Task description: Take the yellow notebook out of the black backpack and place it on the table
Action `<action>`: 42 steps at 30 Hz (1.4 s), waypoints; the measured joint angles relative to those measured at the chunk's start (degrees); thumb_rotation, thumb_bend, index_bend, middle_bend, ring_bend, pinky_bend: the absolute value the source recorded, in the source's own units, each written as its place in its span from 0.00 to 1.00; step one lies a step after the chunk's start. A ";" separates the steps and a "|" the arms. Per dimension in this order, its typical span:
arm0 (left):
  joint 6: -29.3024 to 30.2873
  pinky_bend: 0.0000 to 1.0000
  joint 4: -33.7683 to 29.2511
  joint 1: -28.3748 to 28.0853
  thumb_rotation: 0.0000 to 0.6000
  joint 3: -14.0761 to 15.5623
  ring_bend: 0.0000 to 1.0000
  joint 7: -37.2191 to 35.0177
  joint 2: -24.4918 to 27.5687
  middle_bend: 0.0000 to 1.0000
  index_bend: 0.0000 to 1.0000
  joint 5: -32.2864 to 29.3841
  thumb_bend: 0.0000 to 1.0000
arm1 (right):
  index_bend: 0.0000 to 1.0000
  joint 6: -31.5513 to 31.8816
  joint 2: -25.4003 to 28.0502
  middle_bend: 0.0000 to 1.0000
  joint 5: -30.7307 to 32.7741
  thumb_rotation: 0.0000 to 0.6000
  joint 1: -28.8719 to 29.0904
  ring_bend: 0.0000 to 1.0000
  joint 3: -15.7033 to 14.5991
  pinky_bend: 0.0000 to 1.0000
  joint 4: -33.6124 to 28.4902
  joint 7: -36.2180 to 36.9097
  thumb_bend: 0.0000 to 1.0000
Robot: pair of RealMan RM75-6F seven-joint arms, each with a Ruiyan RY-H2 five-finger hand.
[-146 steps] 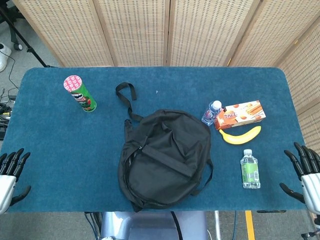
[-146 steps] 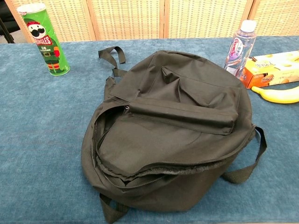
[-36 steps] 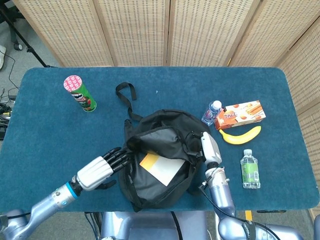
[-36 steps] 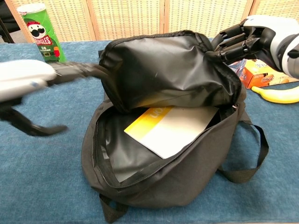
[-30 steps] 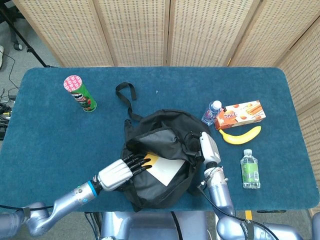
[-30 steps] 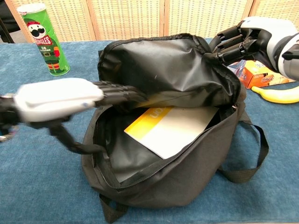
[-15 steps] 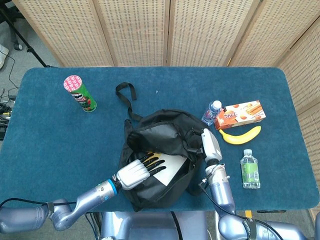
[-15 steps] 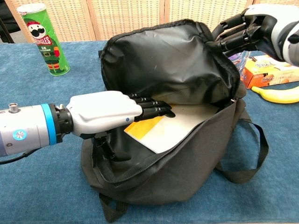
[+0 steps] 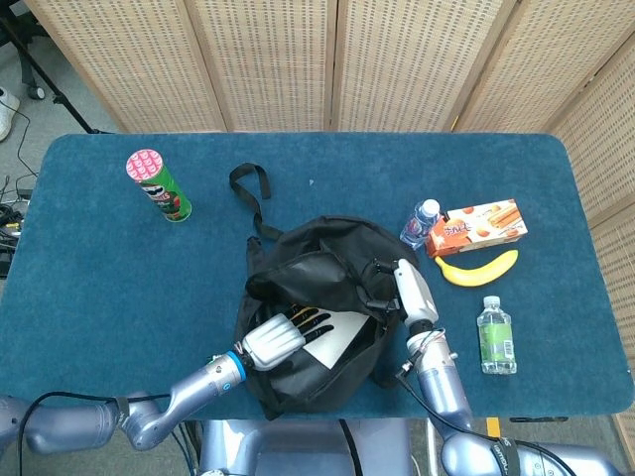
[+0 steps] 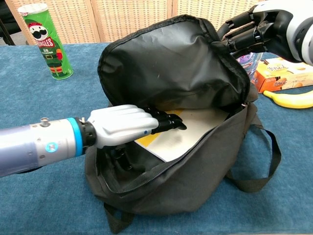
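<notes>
The black backpack [image 9: 327,260] lies at the table's front middle with its main mouth open. My right hand [image 10: 266,27] grips the top flap [image 10: 176,68] and holds it lifted up and back. Inside lies the yellow notebook [image 10: 195,125], its pale face and a yellow corner showing; the head view shows the notebook [image 9: 339,332] too. My left hand [image 10: 122,126] reaches into the mouth from the left. Its fingers [image 10: 168,121] lie flat on top of the notebook and the thumb hangs below in the bag. It covers part of the notebook. From above, the left hand [image 9: 273,342] sits inside the opening.
A green Pringles can [image 9: 159,185] stands at the back left. Right of the bag are a small water bottle [image 9: 420,222], an orange snack box [image 9: 478,227], a banana [image 9: 478,269] and a green-labelled bottle [image 9: 496,336]. A backpack strap [image 9: 248,188] trails behind the bag.
My left hand has pushed a little deeper into the bag, its fingers further across the notebook. The right hand has lifted the flap slightly higher.
</notes>
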 measured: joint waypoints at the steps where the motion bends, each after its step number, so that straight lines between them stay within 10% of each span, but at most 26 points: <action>1: 0.15 0.00 0.64 -0.26 1.00 -0.22 0.00 0.34 -0.62 0.00 0.00 -0.26 0.27 | 0.70 -0.03 0.13 0.58 0.20 1.00 0.05 0.35 0.02 0.25 -0.20 0.05 0.54; 32: 1.30 0.00 12.55 -5.10 1.00 -1.76 0.00 9.65 -13.11 0.00 0.00 -9.17 0.30 | 0.70 1.35 4.33 0.58 5.44 1.00 1.66 0.35 0.23 0.25 -6.50 2.45 0.54; 38: 2.24 0.08 13.64 -5.37 1.00 -1.77 0.00 10.15 -14.10 0.00 0.01 -9.54 0.44 | 0.70 1.17 4.83 0.58 5.41 1.00 1.90 0.35 -0.02 0.25 -6.74 2.97 0.54; 42: 2.83 0.24 15.08 -5.53 1.00 -1.79 0.12 9.67 -14.90 0.06 0.18 -9.06 0.61 | 0.70 1.29 5.09 0.58 5.31 1.00 2.05 0.35 -0.14 0.25 -6.96 3.28 0.54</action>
